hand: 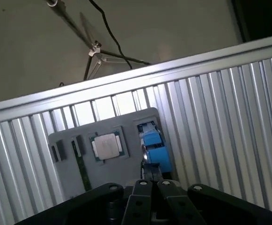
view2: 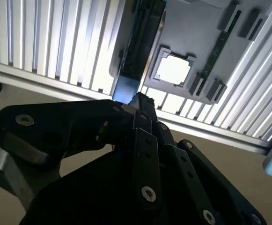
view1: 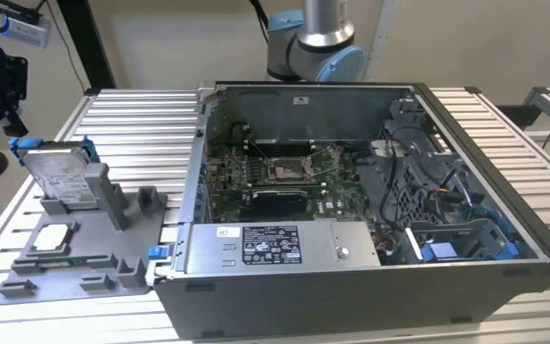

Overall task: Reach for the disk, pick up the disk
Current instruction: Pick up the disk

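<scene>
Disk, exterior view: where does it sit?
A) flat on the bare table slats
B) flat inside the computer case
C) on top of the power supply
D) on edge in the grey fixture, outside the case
D: the disk stands on edge in the grey fixture, on the exterior view's left of the open computer case, with the CPU chip lying flat in the same fixture nearer the camera.

The disk (view1: pixel 57 174) stands on the holder tray (view1: pixel 65 281), at the exterior view's left of the case (view1: pixel 351 301).
</scene>
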`<action>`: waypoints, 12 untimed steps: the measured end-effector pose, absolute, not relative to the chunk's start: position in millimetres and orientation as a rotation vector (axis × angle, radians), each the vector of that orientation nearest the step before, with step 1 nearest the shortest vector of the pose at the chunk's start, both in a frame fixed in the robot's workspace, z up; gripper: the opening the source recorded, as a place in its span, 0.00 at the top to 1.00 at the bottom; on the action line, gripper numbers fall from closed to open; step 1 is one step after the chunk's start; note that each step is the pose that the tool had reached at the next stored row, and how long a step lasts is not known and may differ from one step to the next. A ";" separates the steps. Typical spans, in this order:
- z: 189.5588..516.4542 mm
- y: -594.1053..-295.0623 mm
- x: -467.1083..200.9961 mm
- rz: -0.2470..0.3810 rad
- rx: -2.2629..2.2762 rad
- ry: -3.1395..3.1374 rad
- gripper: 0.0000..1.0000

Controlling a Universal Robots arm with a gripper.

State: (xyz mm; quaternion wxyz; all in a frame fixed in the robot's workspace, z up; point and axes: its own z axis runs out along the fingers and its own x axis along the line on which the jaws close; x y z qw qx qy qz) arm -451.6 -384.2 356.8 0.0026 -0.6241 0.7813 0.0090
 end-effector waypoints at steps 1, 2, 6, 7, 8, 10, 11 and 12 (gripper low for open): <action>356.7 -384.2 -451.5 0.028 -1.979 2.434 1.00; 356.7 -384.2 -451.4 0.028 -1.996 2.420 1.00; 356.4 -384.3 -449.7 0.028 -2.060 2.366 1.00; 356.4 -384.2 -449.2 0.029 -2.073 2.354 1.00; 356.3 -384.3 -448.5 0.029 -2.086 2.344 1.00; 356.0 -384.2 -447.6 0.029 -2.100 2.331 1.00; 356.0 -384.0 -447.3 0.029 -2.101 2.330 1.00; 356.0 -383.7 -447.0 0.029 -2.101 2.330 1.00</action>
